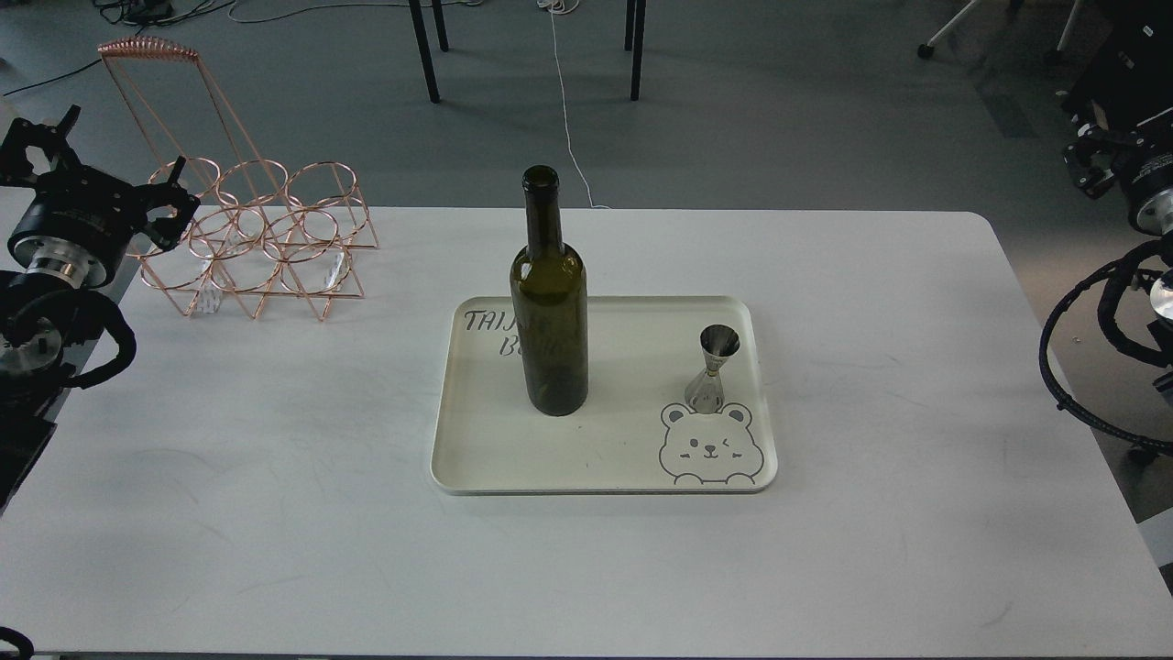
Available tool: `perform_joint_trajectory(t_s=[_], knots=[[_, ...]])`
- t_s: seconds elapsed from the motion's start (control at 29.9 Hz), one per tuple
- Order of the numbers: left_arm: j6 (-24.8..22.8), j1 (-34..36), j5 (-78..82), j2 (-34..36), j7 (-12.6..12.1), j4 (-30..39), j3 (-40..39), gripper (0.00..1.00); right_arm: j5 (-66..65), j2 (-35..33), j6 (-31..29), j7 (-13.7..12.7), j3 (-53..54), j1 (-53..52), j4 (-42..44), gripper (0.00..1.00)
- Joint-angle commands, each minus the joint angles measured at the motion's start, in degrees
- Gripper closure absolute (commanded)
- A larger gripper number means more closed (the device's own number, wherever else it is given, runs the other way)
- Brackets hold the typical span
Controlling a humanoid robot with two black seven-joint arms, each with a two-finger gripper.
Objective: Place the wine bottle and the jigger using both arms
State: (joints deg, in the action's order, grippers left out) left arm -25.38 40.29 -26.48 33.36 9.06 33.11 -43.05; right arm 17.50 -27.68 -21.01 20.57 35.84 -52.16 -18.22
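Note:
The wine bottle point(548, 312), dark olive-green with no label, stands upright on the left half of a cream tray point(605, 484) in the middle of the table. The small silver jigger point(713, 368) stands upright on the tray's right side, just above a printed bear face. My left gripper point(174, 203) hovers at the table's far left, beside the wire rack. Its two black fingers are spread, with nothing between them. My right gripper point(1089, 170) is off the table's far right edge, dark and small. Both grippers are far from the bottle and jigger.
A copper wire bottle rack point(261, 243) with a tall handle stands at the back left of the white table point(275, 513), close to my left gripper. Black cables point(1063, 367) loop off the right edge. Chair legs stand on the floor behind.

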Motion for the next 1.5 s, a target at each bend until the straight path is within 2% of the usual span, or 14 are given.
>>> perform_joint_trajectory(t_s=[0.0,0.27,0.47,0.57,0.8,0.97,1.14,1.2,1.3,1.47], knots=[[0.24,0.05,0.03,0.04,-0.01,0.02,0.07,0.02,-0.09,-0.01,0.0,0.09,-0.15,0.04,-0.15,0.02],[0.15,0.14,-0.06,0.3,-0.1,-0.06,-0.02,0.02,-0.27,-0.01,-1.67,0.09,-0.86,-0.05,-2.34,0.02],[0.33,0.31,-0.24,0.65,-0.01,-0.06,-0.2,0.02,-3.69,-3.59,-1.05,0.88,-4.1,0.04,-11.21,0.02],[-0.02,0.31,-0.33,0.74,-0.18,-0.06,-0.2,0.02,-9.38,-9.04,0.96,1.05,-6.82,0.13,-20.16,0.02],[-0.55,0.49,-0.15,0.74,-0.8,-0.06,-0.28,0.02,-31.17,-20.82,12.21,3.25,-9.3,4.77,-47.31,0.02],[-0.55,0.58,-0.06,0.83,-0.89,-0.06,-0.28,0.02,-49.8,-26.02,20.11,3.16,-9.56,10.05,-60.08,0.02],[-0.99,0.58,0.2,1.7,-0.89,-0.06,0.07,0.02,-67.29,-26.46,25.57,3.16,-9.73,15.58,-64.22,0.02],[-2.62,0.58,0.64,2.14,-0.89,-0.06,0.33,0.02,-76.59,-26.11,26.98,3.25,-9.73,17.87,-64.58,0.02],[-2.62,0.58,1.96,2.23,-0.45,-0.06,0.24,0.02,-89.53,-25.41,29.09,3.34,-9.73,20.68,-64.32,0.03],[-2.62,0.66,2.05,2.23,-0.36,-0.15,0.24,0.02,-101.15,-18.48,30.06,3.43,-12.71,21.22,-60.02,0.04]])
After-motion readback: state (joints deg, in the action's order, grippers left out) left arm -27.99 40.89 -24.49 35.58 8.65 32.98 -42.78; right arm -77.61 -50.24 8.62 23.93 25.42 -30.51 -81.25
